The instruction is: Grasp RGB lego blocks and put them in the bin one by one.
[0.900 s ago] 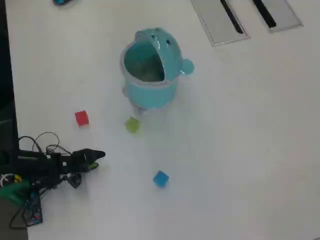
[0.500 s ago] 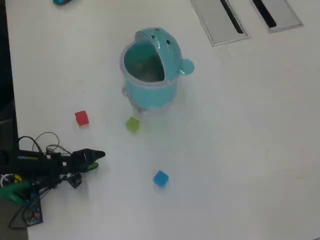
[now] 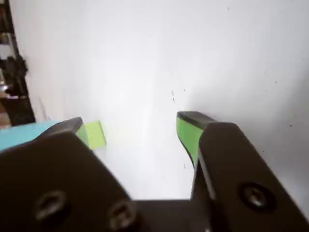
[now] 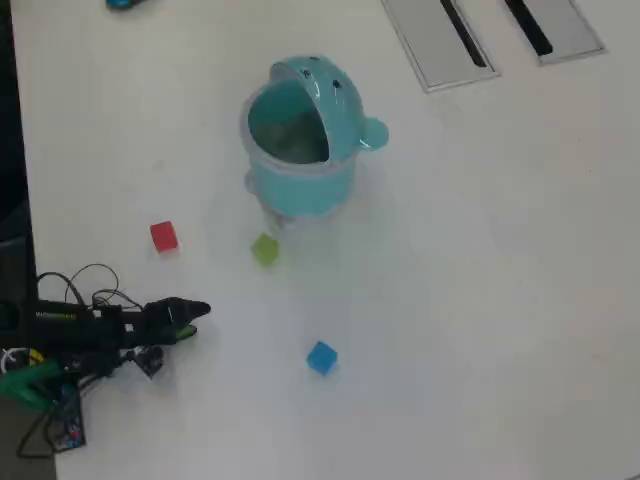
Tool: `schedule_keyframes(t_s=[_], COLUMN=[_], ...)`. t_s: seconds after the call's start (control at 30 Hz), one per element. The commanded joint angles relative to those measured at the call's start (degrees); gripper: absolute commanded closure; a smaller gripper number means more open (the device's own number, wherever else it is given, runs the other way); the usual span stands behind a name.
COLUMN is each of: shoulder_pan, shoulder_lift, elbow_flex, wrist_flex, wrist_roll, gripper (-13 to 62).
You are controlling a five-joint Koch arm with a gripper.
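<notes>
In the overhead view the teal-blue bin (image 4: 300, 185) stands on the white table with its lid flipped open. The red block (image 4: 164, 236) lies left of it, the yellow-green block (image 4: 265, 249) just in front of it, and the blue block (image 4: 321, 357) further down. My gripper (image 4: 197, 311) is at the left, apart from all three blocks. In the wrist view the gripper (image 3: 131, 121) is open and empty, jaws wide apart with green pads. The yellow-green block (image 3: 95, 134) shows beside the left jaw, and a strip of the bin (image 3: 24, 133) is at the left edge.
Two flat grey slotted panels (image 4: 440, 40) lie at the top right in the overhead view. A small blue object (image 4: 120, 4) sits at the top edge. The table's dark left edge (image 4: 12, 200) runs close to the arm, with loose cables (image 4: 85, 285) near its base.
</notes>
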Motion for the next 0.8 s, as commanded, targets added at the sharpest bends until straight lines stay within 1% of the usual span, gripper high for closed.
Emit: schedule_keyframes(t_s=[0.0,0.63,0.77], shoulder_pan=[0.00,-0.88,-0.97], shoulder_lift=[3.69,3.60,3.60], elbow_flex=[4.13,4.13,4.13], wrist_flex=[5.27,4.39,-0.88], wrist_roll=[-0.18,-0.62,-0.62], gripper=[14.8,14.8,14.8])
